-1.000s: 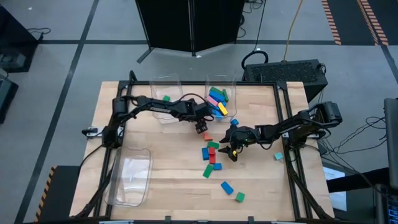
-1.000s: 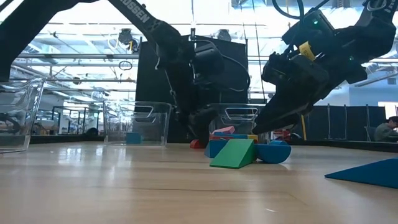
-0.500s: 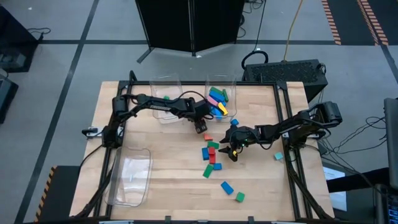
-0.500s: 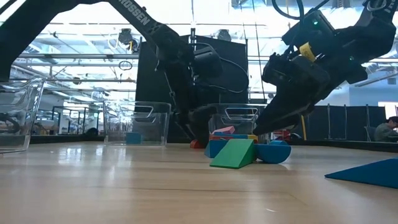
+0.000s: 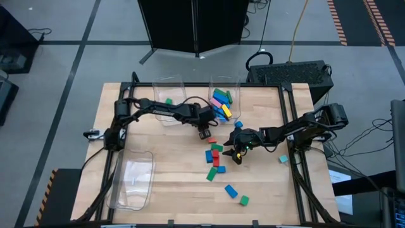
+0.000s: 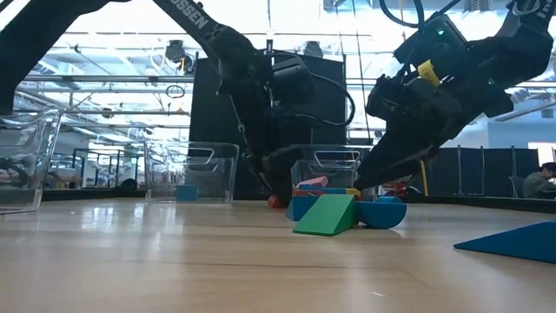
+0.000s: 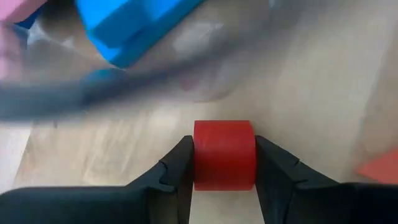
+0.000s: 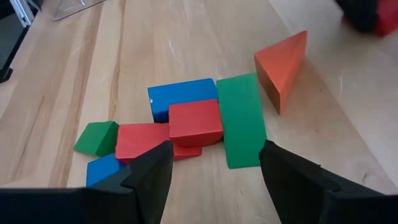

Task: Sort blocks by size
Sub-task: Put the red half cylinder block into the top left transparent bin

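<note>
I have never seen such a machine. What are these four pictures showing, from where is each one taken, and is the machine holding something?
It is a robot with two dark arms at a wooden table. One picture looks down from above, one looks level across the table, and one comes from each arm's wrist. Small coloured blocks lie in the middle; more lie in a clear bin at the far edge. The left gripper has its two fingers against the sides of a small red block on the table beside that bin. The right gripper, open and empty, hangs above the pile, which holds a green block and an orange wedge.

Wooden table [image 5: 171, 177] with blocks [image 5: 215, 157], bins [image 5: 133, 180]
</note>
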